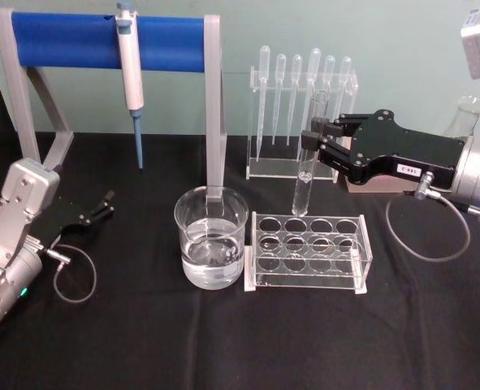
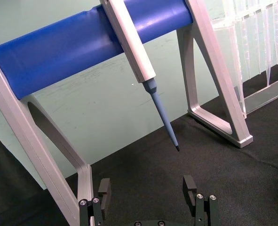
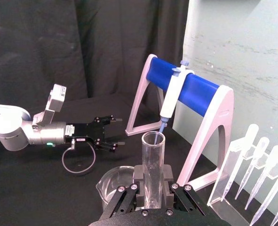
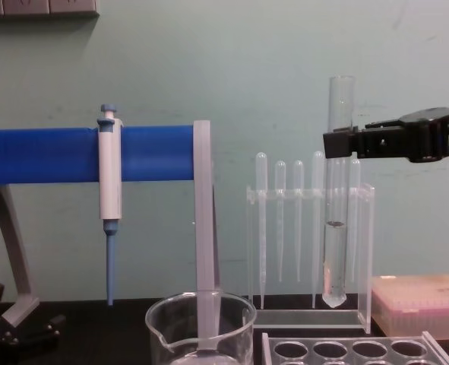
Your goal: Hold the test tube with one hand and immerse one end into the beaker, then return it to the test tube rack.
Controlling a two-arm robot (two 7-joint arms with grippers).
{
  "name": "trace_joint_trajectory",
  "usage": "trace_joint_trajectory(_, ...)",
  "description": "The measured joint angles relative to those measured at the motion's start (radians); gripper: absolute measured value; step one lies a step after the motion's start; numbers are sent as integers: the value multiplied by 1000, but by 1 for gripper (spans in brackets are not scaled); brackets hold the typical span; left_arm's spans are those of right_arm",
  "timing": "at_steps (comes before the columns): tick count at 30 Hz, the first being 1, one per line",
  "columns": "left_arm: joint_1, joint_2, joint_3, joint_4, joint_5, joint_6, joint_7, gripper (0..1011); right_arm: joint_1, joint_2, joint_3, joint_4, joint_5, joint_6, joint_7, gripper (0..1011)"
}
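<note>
Black cloth point(image 1: 142, 349) covers the table. At centre right of the head view, the right gripper point(image 1: 311, 140) is clamped on the tube point(image 1: 303, 183) below its rim. This holds it upright with the round end hanging free above the rack point(image 1: 308, 279), probably for a sideways carry to the beaker point(image 1: 184, 231) just beside. The left gripper point(image 1: 101, 205) lies parked at lower left, fingers spread.

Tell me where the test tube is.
In the head view, right of centre: the right gripper holds the test tube upright just above the back row of the rack, right of the beaker.
</note>
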Motion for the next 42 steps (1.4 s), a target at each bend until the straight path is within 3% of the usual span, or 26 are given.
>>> trace_joint_trajectory(11,0,0,0,0,0,0,0,1000,29,-4,-10,-34,4,6,1,222)
trace_joint_trajectory(20,0,0,0,0,0,0,0,1000,89,-73,-68,-41,10,37,-5,222)
trace_joint_trajectory(26,0,0,0,0,0,0,0,1000,115,-126,-106,-4,13,33,-12,222)
trace_joint_trajectory(31,0,0,0,0,0,0,0,1000,132,-169,-146,52,-20,8,-24,222)
trace_joint_trajectory(42,0,0,0,0,0,0,0,1000,133,-223,-177,150,-74,-55,-15,222)
